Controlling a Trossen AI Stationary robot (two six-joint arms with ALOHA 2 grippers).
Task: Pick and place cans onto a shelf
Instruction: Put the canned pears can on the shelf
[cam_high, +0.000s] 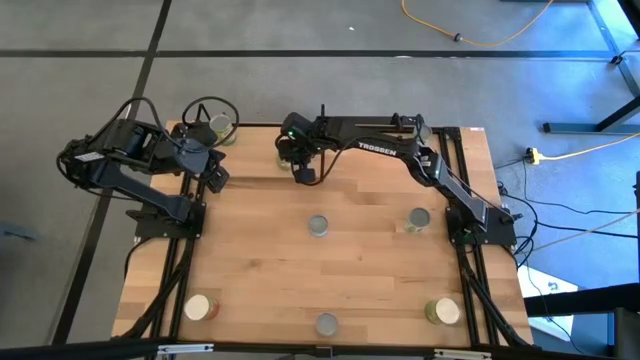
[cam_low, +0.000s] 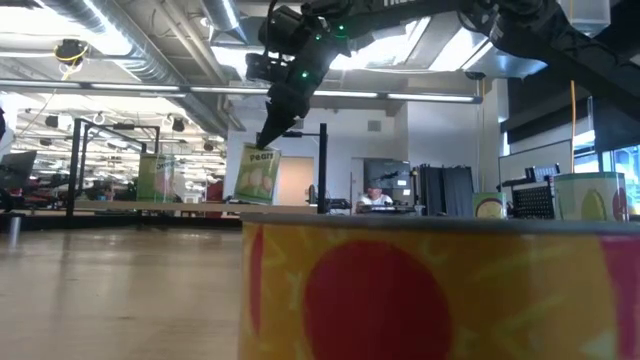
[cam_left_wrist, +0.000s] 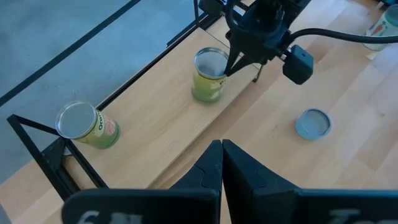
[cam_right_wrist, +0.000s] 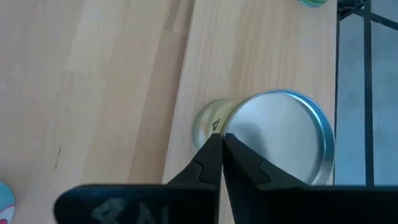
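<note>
The shelf (cam_left_wrist: 163, 118) is a light board framed by black posts along the table's far edge, also in the right wrist view (cam_right_wrist: 249, 56). Two cans are on it: one at the far left (cam_high: 222, 128) (cam_left_wrist: 84, 124), and one with a silvery top and greenish-yellow label (cam_high: 284, 151) (cam_left_wrist: 209, 74) (cam_right_wrist: 280, 140). My right gripper (cam_high: 298, 165) (cam_right_wrist: 217, 140) (cam_low: 265, 140) is shut, its tips at this second can's top rim. My left gripper (cam_high: 216, 180) (cam_left_wrist: 221, 149) is shut and empty near the shelf's left end. My right gripper points down with its shut fingertips (cam_left_wrist: 231, 67) at the top rim (cam_right_wrist: 231, 127) of the can on the side toward the table's near edge. I cannot tell whether they touch it. The can leans to one side on the shelf board.
Several more cans stand on the tabletop: two at mid-table (cam_high: 318, 225) (cam_high: 418, 218) and three near the front edge (cam_high: 200, 307) (cam_high: 327, 323) (cam_high: 443, 311). One fills the low view's foreground (cam_low: 430, 290). Black frame rails run along both table sides.
</note>
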